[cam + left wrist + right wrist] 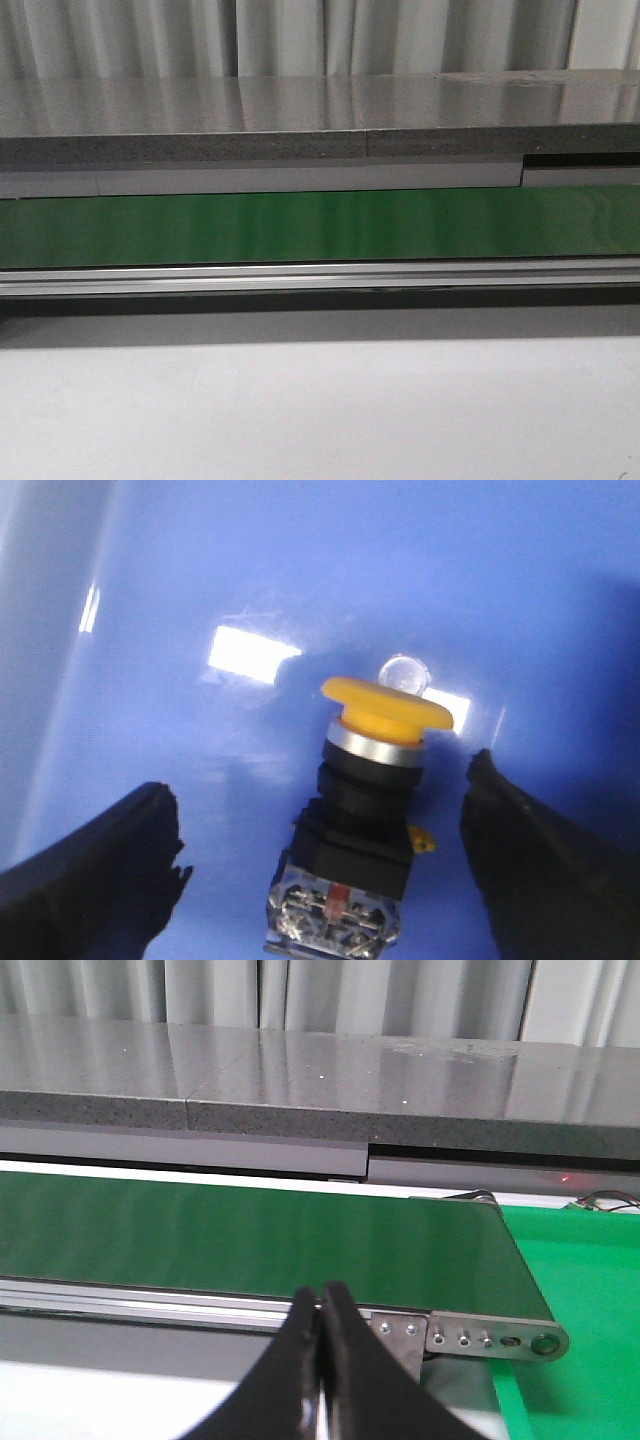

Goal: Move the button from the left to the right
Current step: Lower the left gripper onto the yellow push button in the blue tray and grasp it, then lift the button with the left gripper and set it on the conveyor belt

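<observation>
Bright overhead glare on blue surface (300, 600); front view soft

The button (362, 820) lies on its side on a glossy blue surface (250, 570).

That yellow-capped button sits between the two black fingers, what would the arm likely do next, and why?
Probably close the left gripper on the button. Its fingers stand open on either side of the black body, not touching it, and the button rests on the blue surface.
</observation>
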